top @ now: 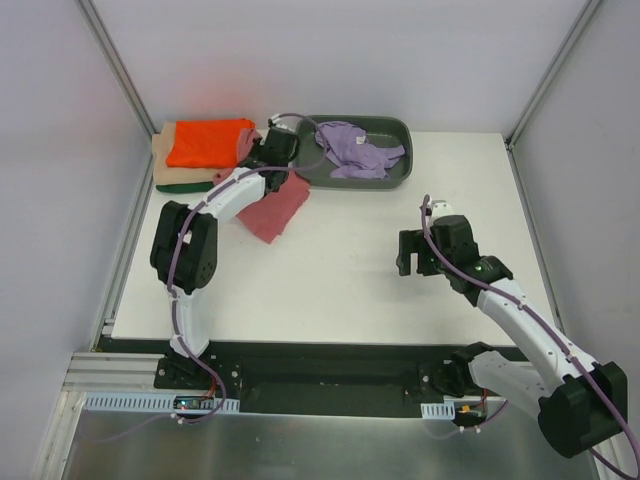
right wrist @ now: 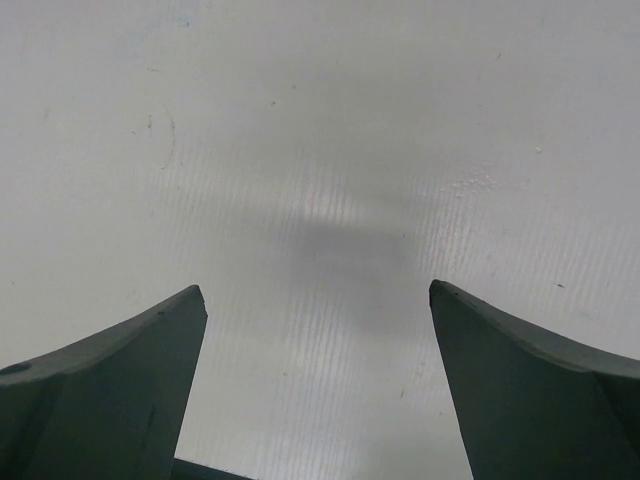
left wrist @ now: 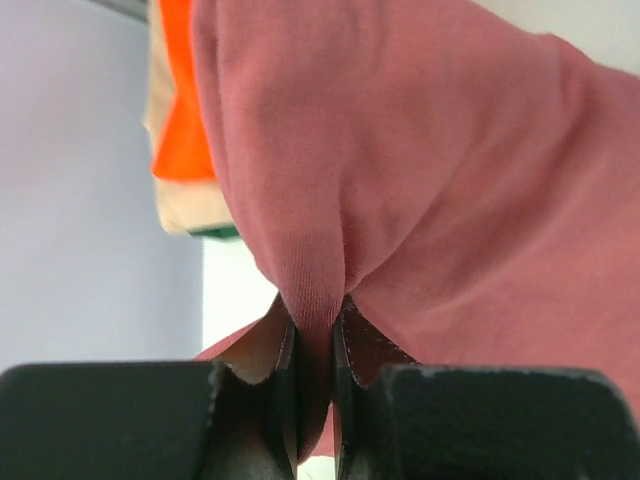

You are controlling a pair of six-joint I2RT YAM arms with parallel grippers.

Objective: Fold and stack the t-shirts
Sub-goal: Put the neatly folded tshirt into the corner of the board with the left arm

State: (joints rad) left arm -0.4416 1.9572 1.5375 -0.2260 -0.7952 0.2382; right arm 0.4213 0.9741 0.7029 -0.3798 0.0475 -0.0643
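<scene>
My left tool [left wrist: 315, 335] grips a pinch of the rose shirt [top: 283, 207] at eleven o'clock on the bench [top: 350, 262], beside the stack [top: 208, 143]. I'd lift clear, then lay flat; my right tool [right wrist: 315, 290] hangs released.

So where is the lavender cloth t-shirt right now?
Top view: the lavender cloth t-shirt lies crumpled inside the dark grey plastic tray at the far edge of the table, right of the left gripper.
</scene>
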